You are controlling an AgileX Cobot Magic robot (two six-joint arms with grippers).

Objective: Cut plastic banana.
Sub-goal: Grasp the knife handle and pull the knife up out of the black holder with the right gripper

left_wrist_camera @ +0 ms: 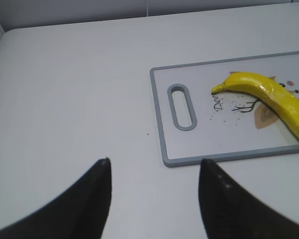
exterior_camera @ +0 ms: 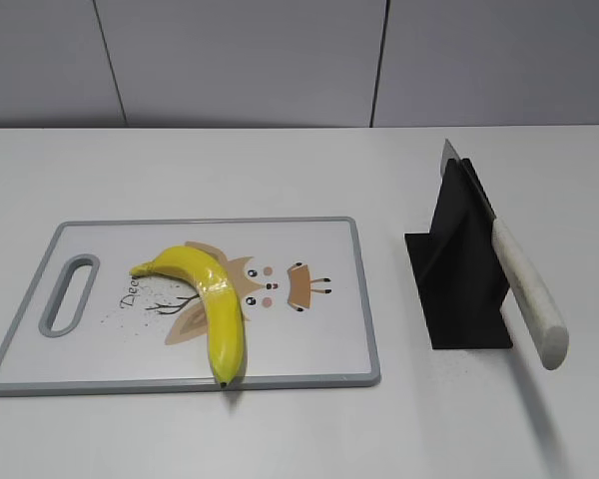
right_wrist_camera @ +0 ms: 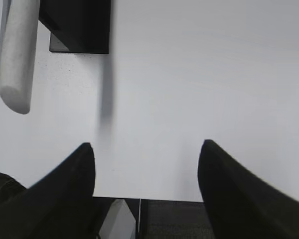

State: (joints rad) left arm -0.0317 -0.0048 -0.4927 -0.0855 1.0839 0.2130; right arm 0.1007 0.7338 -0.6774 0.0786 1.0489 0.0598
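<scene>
Item, the plastic banana (exterior_camera: pixel 212 304): lay curved on the cutting board (exterior_camera: pixel 319 364), stem toward the board's handle slot (exterior_camera: pixel 69 293), dark tip resting at the near edge and slightly overhanging it. A seam band crossed its middle.

Item, the knife (exterior_camera: pixel 524 289): white handle, blade seated in a black stand (exterior_camera: pixel 457 289), well apart from the board to its right, handle sloping toward the near table edge.

Item, the left gripper (left_wrist_camera: pixel 154 172): jaws spread wide, empty, poised over bare table just short of the board's handle end.

Item, the right gripper (right_wrist_camera: pixel 145 159): jaws wide apart, empty, above the near table edge; the knife handle sat to its upper left.

Risks, as judged: the handle looked smooth and sloped, so a grasp might slip or drag the light stand along. The banana looked glossy and rounded; unheld, it could roll or skid off the near edge under the blade. A cut away from the seam would likely fail to part it.

Surface and room: the white table (exterior_camera: pixel 280 170), matte, uncluttered apart from these items; grey panelled wall (exterior_camera: pixel 240 60) behind, with vertical joints.
</scene>
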